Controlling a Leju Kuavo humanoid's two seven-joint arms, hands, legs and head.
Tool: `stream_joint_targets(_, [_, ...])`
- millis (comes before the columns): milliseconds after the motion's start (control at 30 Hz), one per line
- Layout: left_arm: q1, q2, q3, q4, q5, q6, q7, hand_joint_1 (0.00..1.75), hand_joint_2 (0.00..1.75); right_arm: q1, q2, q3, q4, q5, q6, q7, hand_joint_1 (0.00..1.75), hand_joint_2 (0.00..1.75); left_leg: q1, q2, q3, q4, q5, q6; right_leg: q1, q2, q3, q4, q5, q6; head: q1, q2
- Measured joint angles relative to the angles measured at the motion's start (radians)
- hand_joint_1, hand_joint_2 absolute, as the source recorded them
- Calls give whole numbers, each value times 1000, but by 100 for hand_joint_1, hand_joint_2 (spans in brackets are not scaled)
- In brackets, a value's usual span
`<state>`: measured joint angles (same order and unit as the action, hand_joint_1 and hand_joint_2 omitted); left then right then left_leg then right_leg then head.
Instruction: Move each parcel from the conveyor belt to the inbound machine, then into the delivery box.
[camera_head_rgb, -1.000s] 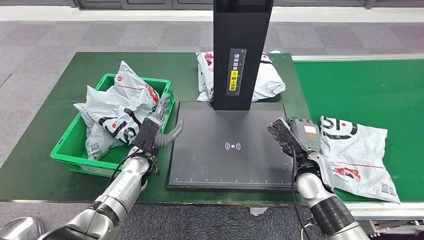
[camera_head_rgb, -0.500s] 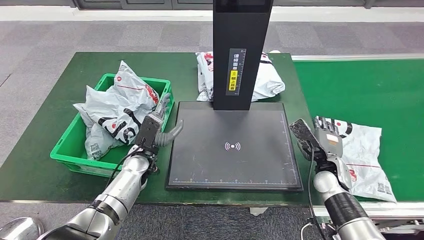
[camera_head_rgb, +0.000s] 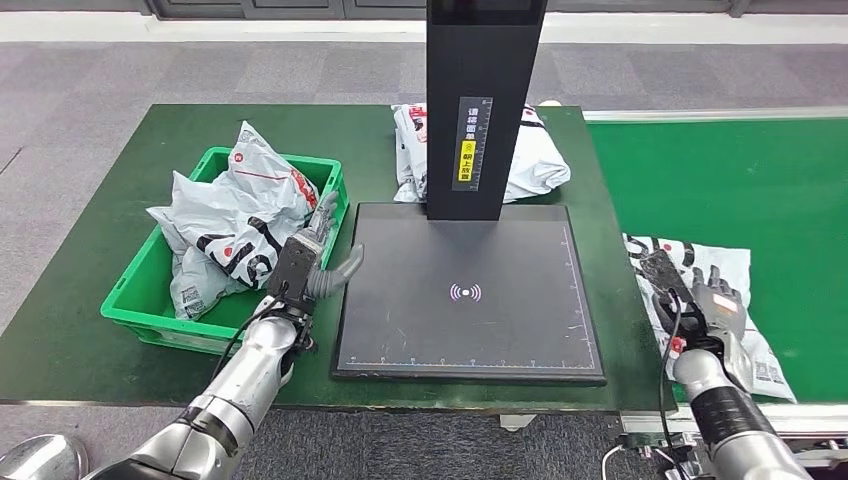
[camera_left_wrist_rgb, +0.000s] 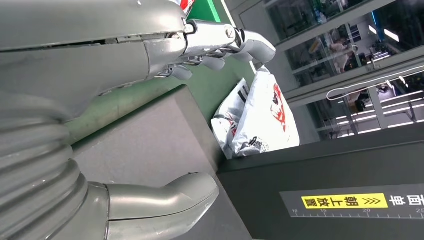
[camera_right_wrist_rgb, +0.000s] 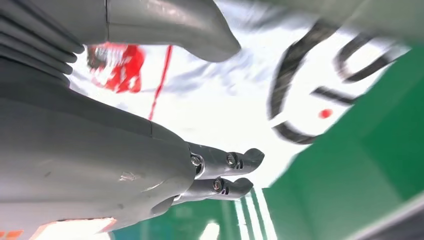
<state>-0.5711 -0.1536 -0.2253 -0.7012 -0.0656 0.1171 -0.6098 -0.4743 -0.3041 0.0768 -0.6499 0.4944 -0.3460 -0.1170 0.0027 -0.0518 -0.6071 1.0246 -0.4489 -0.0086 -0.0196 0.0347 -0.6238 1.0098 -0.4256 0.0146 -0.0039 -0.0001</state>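
Note:
A white parcel (camera_head_rgb: 738, 265) with black and red print lies on the green conveyor belt (camera_head_rgb: 720, 180) at the right. My right hand (camera_head_rgb: 705, 300) hovers over it with fingers spread, holding nothing. The right wrist view shows that parcel (camera_right_wrist_rgb: 215, 100) close under the thumb (camera_right_wrist_rgb: 170, 25) and fingers (camera_right_wrist_rgb: 225, 160); whether they touch it I cannot tell. My left hand (camera_head_rgb: 308, 262) is open and empty at the left edge of the inbound machine's black plate (camera_head_rgb: 460, 330), beside the green delivery box (camera_head_rgb: 170, 330). In the left wrist view the thumb (camera_left_wrist_rgb: 165, 200) hangs over the plate (camera_left_wrist_rgb: 150, 145).
The machine's black tower (camera_head_rgb: 480, 100) rises at the plate's far edge, with another white parcel (camera_head_rgb: 535, 160) lying behind it. Several white parcels (camera_head_rgb: 235, 215) fill the delivery box. The dark green table (camera_head_rgb: 80, 260) drops off to grey floor on the left.
My right hand has swung right, from the plate's right edge to above the parcel on the belt. The left hand has stayed put.

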Motion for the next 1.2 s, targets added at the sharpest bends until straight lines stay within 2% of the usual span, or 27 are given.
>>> stream_joint_targets(100, [5,1,5,-7,0,0,0,0,175,-24,-12,-25,65,0,4,19,0,175,0,0,0,0,0,0,0,0,0,0,0,0,0,0])
stream_joint_targets(233, [10,2,13,-13,0,-3,0,0,175,-45,-26,-51,137,12,60,64,0,175,0,0,0,0,0,0,0,0,0,0,0,0,0,0])
stream_joint_targets(433, [11,4,20,-16,1,-6,-1,0,175,-50,-43,-76,195,29,85,92,0,175,0,0,0,0,0,0,0,0,0,0,0,0,0,0])
stream_joint_targets(700, [11,7,22,-17,3,-15,-2,0,175,-49,-62,-91,228,59,216,102,0,175,0,1,1,0,0,0,0,0,0,0,0,0,0,0])
stream_joint_targets(833, [11,8,23,-17,3,-18,-4,0,175,-49,-62,-92,232,111,307,95,175,175,0,0,1,0,0,0,1,0,0,0,0,0,0,0])
stream_joint_targets(1000, [11,10,27,-17,3,-22,-3,0,175,-47,-44,-64,205,190,479,26,175,175,1,2,2,-1,0,0,2,1,2,0,0,0,0,0])
stream_joint_targets(1200, [17,17,37,-31,2,-6,1,0,175,-47,-5,31,144,212,530,-8,175,175,2,8,5,-1,-1,-1,3,7,3,0,1,-1,0,0])
